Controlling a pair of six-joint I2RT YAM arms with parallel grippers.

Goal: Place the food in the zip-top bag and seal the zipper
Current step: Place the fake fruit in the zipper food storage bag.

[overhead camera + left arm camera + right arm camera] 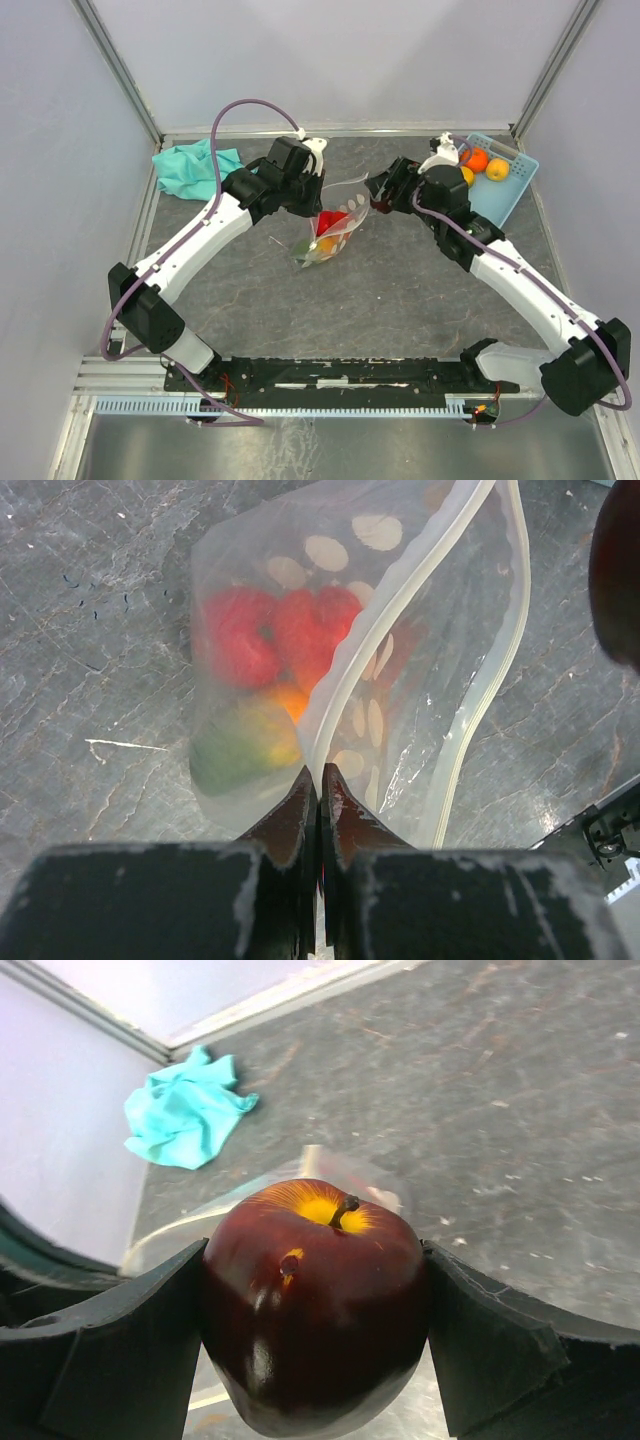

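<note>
The left gripper (320,785) is pinching the rim of the zip-top bag (250,670); the right gripper (318,1335) is clasping a maroon apple (305,1280).

Fruit (329,223) in bag (352,196), cloth (190,166) behind-left — basket (514,196) right

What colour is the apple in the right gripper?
Dark maroon, yellow-orange around the stem; the apple shows best in the right wrist view.
</note>
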